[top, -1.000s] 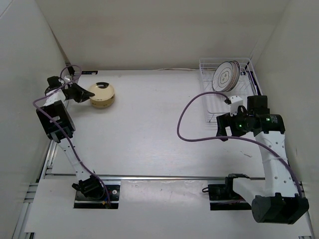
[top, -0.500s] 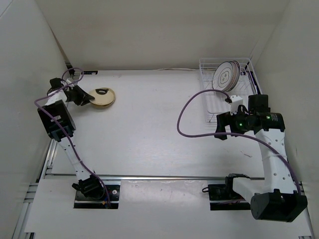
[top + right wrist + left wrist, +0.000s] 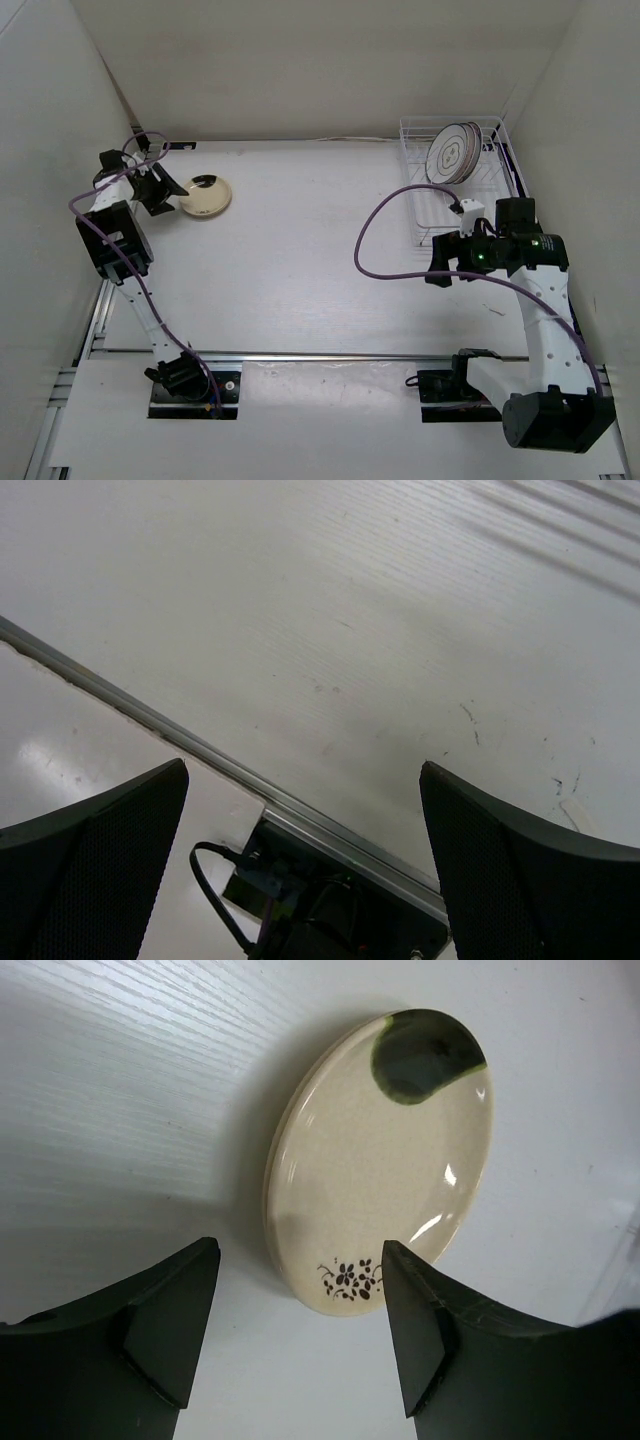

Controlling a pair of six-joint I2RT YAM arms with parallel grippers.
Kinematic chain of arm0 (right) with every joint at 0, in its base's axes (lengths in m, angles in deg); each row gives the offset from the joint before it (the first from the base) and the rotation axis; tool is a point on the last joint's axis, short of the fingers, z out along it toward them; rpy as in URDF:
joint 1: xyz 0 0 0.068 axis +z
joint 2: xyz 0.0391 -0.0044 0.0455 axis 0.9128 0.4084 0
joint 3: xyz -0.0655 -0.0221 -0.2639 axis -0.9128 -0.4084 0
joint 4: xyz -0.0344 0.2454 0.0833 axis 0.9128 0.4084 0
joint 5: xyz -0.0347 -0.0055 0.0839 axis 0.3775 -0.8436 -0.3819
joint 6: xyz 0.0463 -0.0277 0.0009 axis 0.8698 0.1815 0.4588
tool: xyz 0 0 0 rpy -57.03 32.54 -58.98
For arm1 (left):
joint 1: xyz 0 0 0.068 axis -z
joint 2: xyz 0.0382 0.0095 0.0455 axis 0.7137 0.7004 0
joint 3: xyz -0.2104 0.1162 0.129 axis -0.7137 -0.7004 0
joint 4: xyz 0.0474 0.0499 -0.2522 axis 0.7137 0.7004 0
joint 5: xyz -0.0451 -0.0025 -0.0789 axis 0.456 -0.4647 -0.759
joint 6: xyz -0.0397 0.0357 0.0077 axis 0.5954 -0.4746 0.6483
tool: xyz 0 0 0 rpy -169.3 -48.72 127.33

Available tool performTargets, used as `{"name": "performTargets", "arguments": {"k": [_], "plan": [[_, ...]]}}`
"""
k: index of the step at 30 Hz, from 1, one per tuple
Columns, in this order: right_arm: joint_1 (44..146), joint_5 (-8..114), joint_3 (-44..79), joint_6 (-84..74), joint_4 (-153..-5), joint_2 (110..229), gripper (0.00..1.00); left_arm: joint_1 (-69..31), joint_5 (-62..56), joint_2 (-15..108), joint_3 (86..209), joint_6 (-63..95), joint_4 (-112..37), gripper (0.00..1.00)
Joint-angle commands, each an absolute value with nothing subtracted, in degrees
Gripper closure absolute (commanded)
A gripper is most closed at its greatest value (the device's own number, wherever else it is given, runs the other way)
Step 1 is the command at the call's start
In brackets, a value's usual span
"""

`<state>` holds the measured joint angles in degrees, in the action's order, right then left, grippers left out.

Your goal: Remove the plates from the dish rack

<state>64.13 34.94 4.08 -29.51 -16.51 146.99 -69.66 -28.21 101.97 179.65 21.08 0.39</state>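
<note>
A small tan plate (image 3: 205, 196) lies flat on top of another tan plate on the white worktop (image 3: 300, 250) at the far left, well apart from the dish rack (image 3: 430, 215) at the far right, where the other plates (image 3: 450, 153) stand on edge in a tight row, the front one white with thin dark rings. The left claw (image 3: 169, 197) sits just beside the tan plate with its fingers spread open and gripping nothing. The right claw (image 3: 437, 263) hangs wide open over bare worktop near the rack's near end, also empty, and a purple cable (image 3: 368, 235) loops out from that arm across the worktop. The left wrist camera shows what the overhead view cannot: the tan plate (image 3: 385, 1160) has a glossy cream face, a dark green patch at its far rim and a small dark flower sprig at its near edge, which lies between the open fingers of the left claw (image 3: 297, 1260). The right wrist camera shows the right claw (image 3: 302, 775) spread above scuffed white surface and a metal rail (image 3: 200, 760), with no plate and no rack in sight
</note>
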Motion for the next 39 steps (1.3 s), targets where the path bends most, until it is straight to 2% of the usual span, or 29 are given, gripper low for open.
{"name": "performTargets", "arguments": {"k": [1,6,7,10,11,14,17,18,20,26,27,31,32,34,35,39], "plan": [[64.0,32.8,3.2,-28.8,-17.7,144.1,0.00,-68.3,-20.7,94.2,182.5,17.7,2.3,0.23],[62.8,42.7,1.4,-23.1,-27.2,142.8,0.00,-67.8,-20.5,86.6,178.5,17.2,3.5,0.23],[62.8,51.4,1.4,-21.6,-33.6,142.3,0.00,-67.8,-21.9,82.9,177.7,17.2,3.5,0.23],[61.8,65.1,3.4,-17.2,-41.0,146.3,0.00,-65.6,-28.4,76.0,173.2,12.8,3.5,0.22],[61.8,67.7,5.0,-17.2,-42.8,148.1,0.00,-62.7,-28.4,70.2,171.4,11.2,3.5,0.22],[60.3,66.9,11.0,-17.2,-45.4,153.9,0.00,-57.1,-25.2,58.8,163.1,5.3,3.5,0.19],[60.3,64.5,17.2,-19.8,-48.0,160.5,0.00,-51.0,-27.1,49.4,154.7,4.1,3.5,0.14],[60.3,63.9,19.0,-19.8,-48.0,165.3,0.00,-51.0,-33.4,47.4,152.8,2.4,3.5,0.10],[59.7,63.9,26.6,-19.8,-48.6,173.3,0.00,-51.0,-37.0,42.8,148.5,0.6,4.7,0.09],[59.1,60.4,47.3,-20.9,-48.6,189.4,0.00,-51.0,-38.3,37.6,141.0,-2.1,7.1,0.06],[59.1,59.8,48.8,-20.9,-49.2,190.8,0.03,-51.0,-38.9,37.1,140.3,-2.1,7.1,0.01],[59.8,58.2,52.3,-23.3,-49.2,195.4,0.23,-51.0,-40.0,36.4,138.6,-3.8,8.3,0.01],[59.8,58.2,52.3,-23.9,-49.8,197.0,0.32,-51.0,-40.6,36.4,138.1,-3.8,8.3,0.01],[60.4,58.2,53.8,-24.4,-49.8,198.7,0.43,-51.0,-41.3,37.3,138.1,-3.8,8.3,0.01],[61.1,58.2,53.8,-24.4,-49.8,200.2,0.54,-51.0,-41.3,37.8,138.1,-4.3,8.3,0.01],[61.7,58.7,57.7,-24.5,-50.4,203.6,0.61,-51.0,-41.3,40.7,138.1,-4.3,8.3,0.01]]}}
